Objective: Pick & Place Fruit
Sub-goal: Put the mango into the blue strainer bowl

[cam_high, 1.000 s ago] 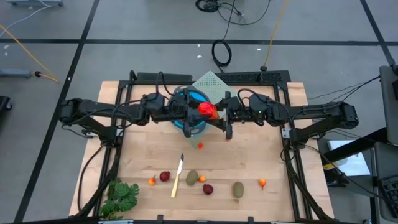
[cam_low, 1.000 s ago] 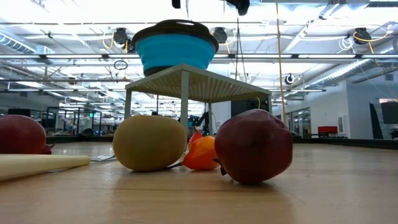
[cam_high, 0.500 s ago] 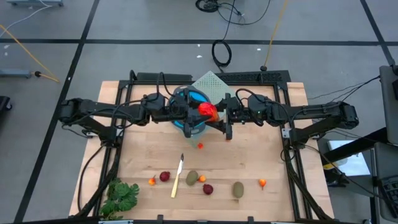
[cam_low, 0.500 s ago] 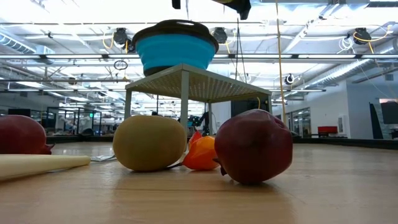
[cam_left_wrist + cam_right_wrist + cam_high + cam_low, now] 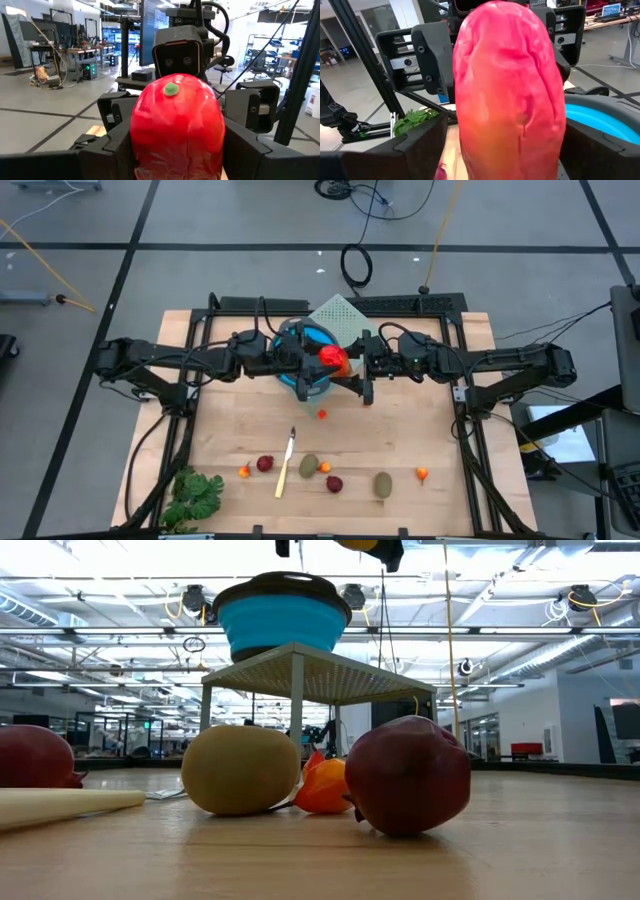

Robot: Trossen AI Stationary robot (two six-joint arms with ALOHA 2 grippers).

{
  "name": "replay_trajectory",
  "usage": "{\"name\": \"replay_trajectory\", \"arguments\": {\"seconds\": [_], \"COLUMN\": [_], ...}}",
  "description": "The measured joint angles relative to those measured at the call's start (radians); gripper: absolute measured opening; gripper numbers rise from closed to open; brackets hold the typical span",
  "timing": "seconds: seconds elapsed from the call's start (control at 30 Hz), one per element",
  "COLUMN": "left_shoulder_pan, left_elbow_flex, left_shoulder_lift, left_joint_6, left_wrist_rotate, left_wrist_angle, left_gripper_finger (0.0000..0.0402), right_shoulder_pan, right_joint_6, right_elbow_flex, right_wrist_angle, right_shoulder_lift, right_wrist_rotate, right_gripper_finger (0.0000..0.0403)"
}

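Table pale wood; grey floor, black cable.

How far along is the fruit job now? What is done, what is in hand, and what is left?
Done: no fruit shows in the blue bowl, though the arms hide most of it. In hand: the orange-red oblong fruit, gripped above the bowl by both the left gripper and the right gripper. Left: eight pieces on the table, including a dark red ball and a brown-green oval.
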Motion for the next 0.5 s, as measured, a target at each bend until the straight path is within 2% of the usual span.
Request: {"name": "replay_trajectory", "arguments": {"seconds": [0.13, 0.37, 0.5], "left_shoulder_pan": [0.0, 0.018, 0.026], "left_elbow_flex": [0.0, 0.0, 0.0], "left_shoulder_lift": [-0.003, -0.043, -0.083], "left_joint_6": [0.045, 0.057, 0.06], "left_wrist_rotate": [-0.022, -0.049, -0.1], "left_wrist_angle": [-0.013, -0.134, -0.193], "left_gripper_finger": [0.0218, 0.0218, 0.0218], "right_shoulder_pan": [0.0, -0.011, -0.023], "right_joint_6": [0.0, 0.0, -0.001], "right_elbow_flex": [0.0, 0.0, 0.0], "right_wrist_angle": [-0.009, -0.034, -0.034], "right_shoulder_lift": [0.0, 0.0, -0.002], "right_wrist_rotate": [0.001, 0.009, 0.011], "right_gripper_finger": [0.0332, 0.0332, 0.0333]}}
